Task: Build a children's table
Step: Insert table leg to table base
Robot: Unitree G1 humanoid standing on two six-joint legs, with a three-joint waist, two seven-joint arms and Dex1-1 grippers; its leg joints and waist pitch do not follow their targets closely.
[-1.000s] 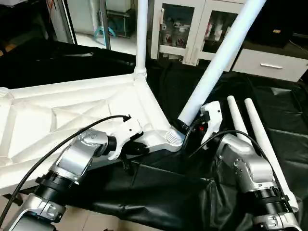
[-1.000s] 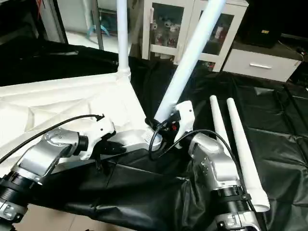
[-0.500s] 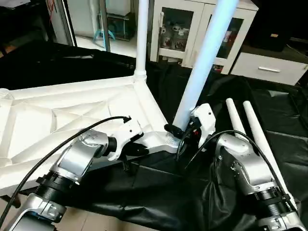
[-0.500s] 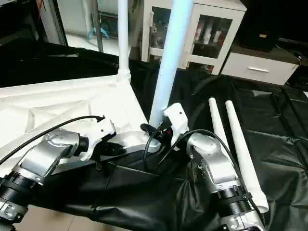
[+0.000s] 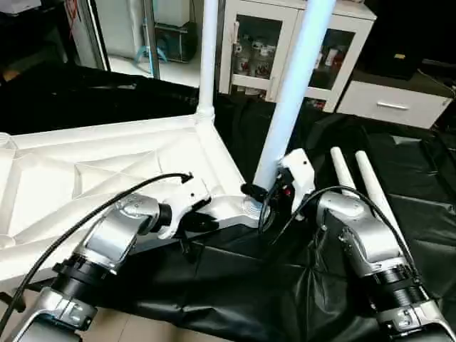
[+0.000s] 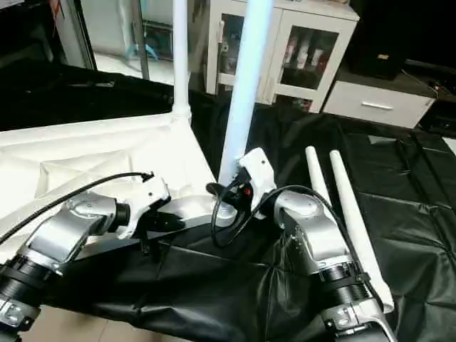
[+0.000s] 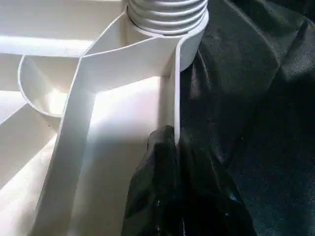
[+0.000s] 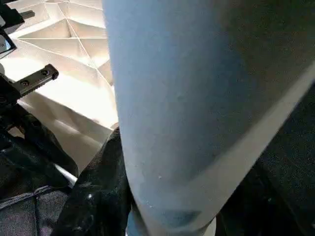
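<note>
The tabletop (image 5: 107, 171) lies upside down on the black-covered counter (image 5: 427, 214), its ribbed underside facing up, filling the nine o'clock half of the head views. One leg (image 5: 208, 50) is already standing upright in the far corner socket, at about twelve o'clock. A second leg (image 5: 292, 92) is held close to upright in the near corner socket (image 5: 251, 208), near the centre of the view. Two more legs (image 5: 360, 178) lie side by side on the counter at about three o'clock, untouched.

The right pincer (image 5: 265, 192) is closed around the base of the second leg, just above the socket; in the right wrist view the tube fills the picture with a black finger (image 8: 101, 196) pressed against it. The left pincer (image 7: 170, 162) is clamped on the tabletop's near edge wall, just beside that socket, one black finger on either side of the thin rim, so the top is judged to be steadied while the leg is seated.

Whether the second leg is fully driven home cannot be told; ridged rings (image 7: 167, 12) are seen at the socket mouth in the left wrist view. By this evidence the task is judged to be about halfway: one leg fixed, one being fitted, two sockets left to be filled.
</note>
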